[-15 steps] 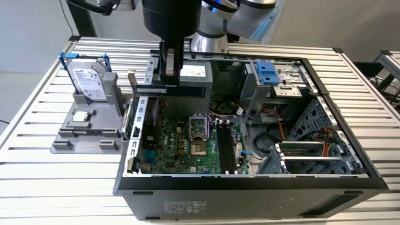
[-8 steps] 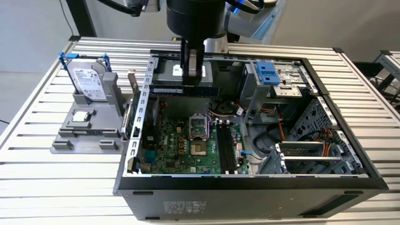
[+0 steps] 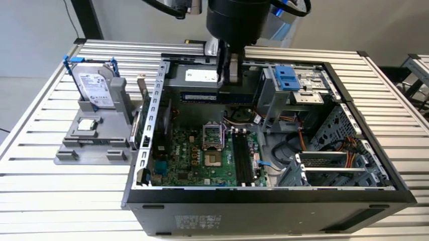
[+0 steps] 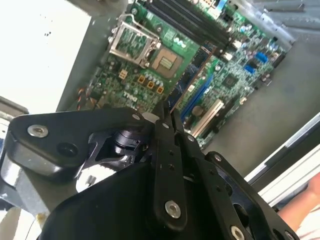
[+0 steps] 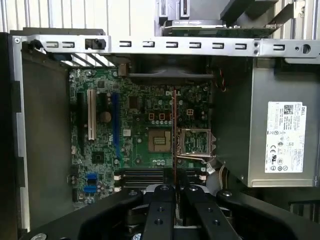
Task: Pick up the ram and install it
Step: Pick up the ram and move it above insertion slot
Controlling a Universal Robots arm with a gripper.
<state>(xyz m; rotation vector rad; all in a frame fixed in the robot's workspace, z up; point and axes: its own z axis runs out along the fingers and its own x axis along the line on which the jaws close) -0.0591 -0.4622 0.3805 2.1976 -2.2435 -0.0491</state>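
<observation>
My gripper hangs over the rear part of the open computer case and is shut on the ram, a dark strip with a row of chips held lengthwise above the motherboard. In the first wrist view the ram shows edge-on, in the second its flat face shows at a slant, between the black fingers: ram under the gripper, and ram under the gripper. The black ram slots lie lower down on the board, beside the open processor socket; in the first wrist view the slots sit close to the fingertips.
A silver hard drive stands in a grey holder outside the case at the exterior view's left, with a small square chip below it. Inside are a power supply, a blue drive bracket, cables and a metal drive cage.
</observation>
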